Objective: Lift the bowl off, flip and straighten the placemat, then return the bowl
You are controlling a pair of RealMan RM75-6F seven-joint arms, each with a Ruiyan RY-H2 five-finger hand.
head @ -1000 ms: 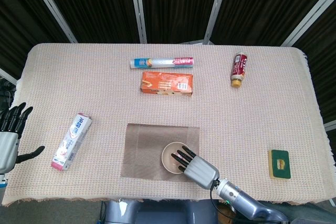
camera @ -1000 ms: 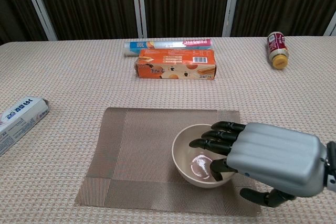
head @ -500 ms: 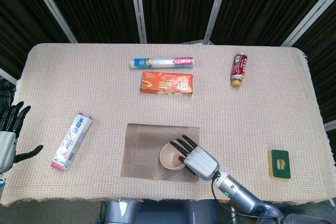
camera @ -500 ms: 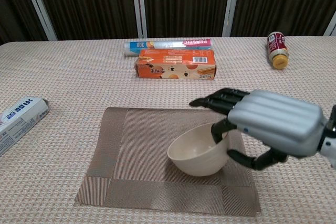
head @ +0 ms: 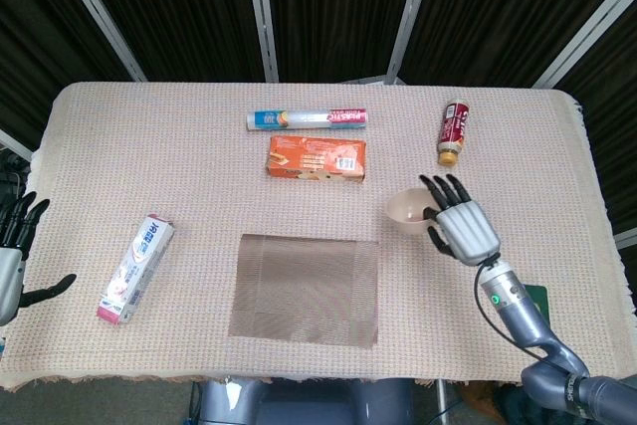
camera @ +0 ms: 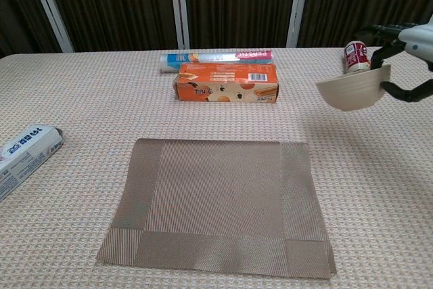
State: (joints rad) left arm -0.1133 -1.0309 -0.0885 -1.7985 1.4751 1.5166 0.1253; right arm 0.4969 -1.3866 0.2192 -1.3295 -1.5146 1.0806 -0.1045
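The right hand (head: 462, 224) grips the beige bowl (head: 410, 211) by its rim, right of centre, clear of the brown placemat (head: 307, 289) lying bare at lower centre. At the far left edge, the left hand (head: 12, 256) is open-fingered, holding nothing. The wrap roll (camera: 216, 57) at upper centre reads "300".

placemat (camera: 216, 201): ribbed woven, matt | bowl (camera: 352, 91): smooth, matt | tablecloth (head: 149, 146): coarse woven cloth
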